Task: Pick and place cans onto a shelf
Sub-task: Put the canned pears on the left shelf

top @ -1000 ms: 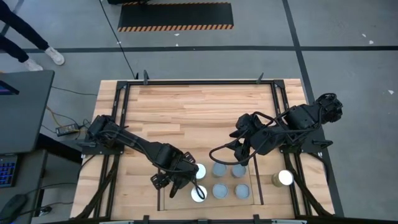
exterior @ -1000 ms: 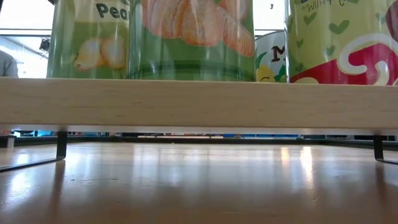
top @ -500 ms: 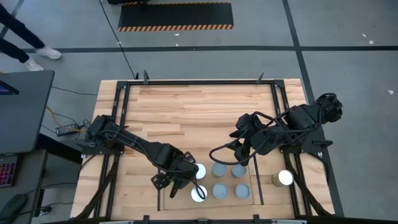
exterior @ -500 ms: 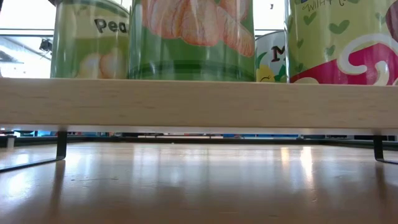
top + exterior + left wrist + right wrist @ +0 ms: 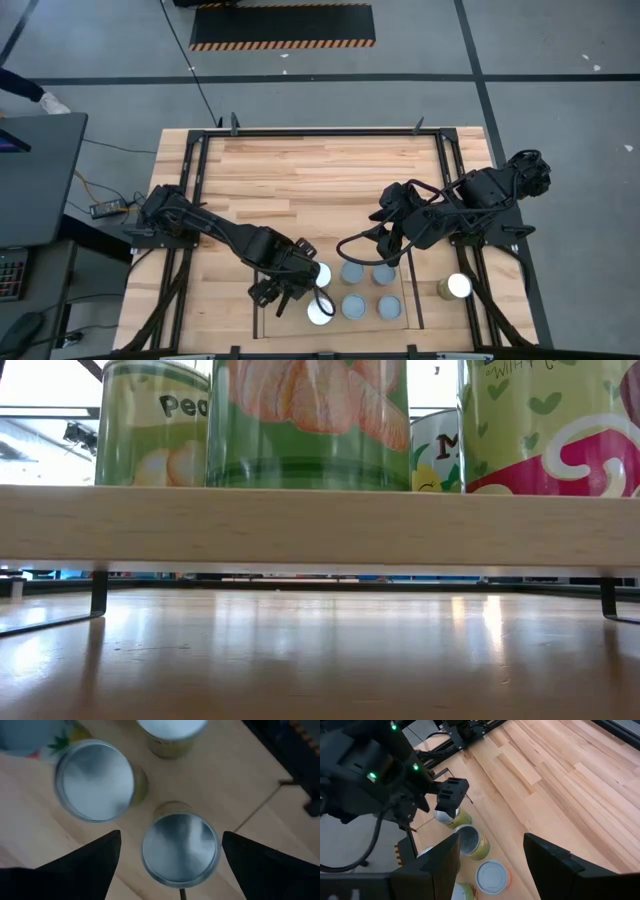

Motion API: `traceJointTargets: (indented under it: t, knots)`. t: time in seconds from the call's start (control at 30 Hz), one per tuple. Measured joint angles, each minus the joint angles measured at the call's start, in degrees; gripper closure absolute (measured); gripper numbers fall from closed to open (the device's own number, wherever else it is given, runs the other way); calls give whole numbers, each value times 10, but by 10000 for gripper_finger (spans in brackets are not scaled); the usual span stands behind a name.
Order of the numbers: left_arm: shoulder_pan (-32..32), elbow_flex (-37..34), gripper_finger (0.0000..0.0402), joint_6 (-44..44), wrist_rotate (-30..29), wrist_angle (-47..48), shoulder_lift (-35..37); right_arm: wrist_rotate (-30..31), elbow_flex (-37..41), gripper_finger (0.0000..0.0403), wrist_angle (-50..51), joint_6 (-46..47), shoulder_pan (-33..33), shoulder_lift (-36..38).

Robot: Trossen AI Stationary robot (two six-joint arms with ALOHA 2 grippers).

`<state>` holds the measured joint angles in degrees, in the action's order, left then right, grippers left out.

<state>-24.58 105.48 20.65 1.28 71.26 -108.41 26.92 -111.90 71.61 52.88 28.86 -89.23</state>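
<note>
Cans: six on shelf [image 5: 410, 300] at tabletop [image 5: 300, 180] near edge, one more [image 5: 458, 286] outside it on right. Left hand [image 5: 300, 281] spread wide, poised over shelf's left end; in left wrist view grey-topped can [image 5: 180, 848] stands upright right between its fingers [image 5: 95, 857], ungripped, long axis vertical. Left hand is nearer; straight descent looks enough. Right hand [image 5: 490, 851] half-spread, holding nothing, above shelf's far edge.

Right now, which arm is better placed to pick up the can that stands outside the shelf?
The right arm, probably. The lone can stands by its base, while the left gripper hangs open over cans on the shelf.
</note>
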Motion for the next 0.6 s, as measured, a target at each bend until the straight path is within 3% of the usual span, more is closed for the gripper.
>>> traceJointTargets:
  t: [0.3,0.6]
  knots:
    - [0,0,47,-127,-51,-6,-22,0,0,176,0,0,0,0]
    - [-2,0,47,-149,-52,4,-33,-1,0,176,0,1,4,0]
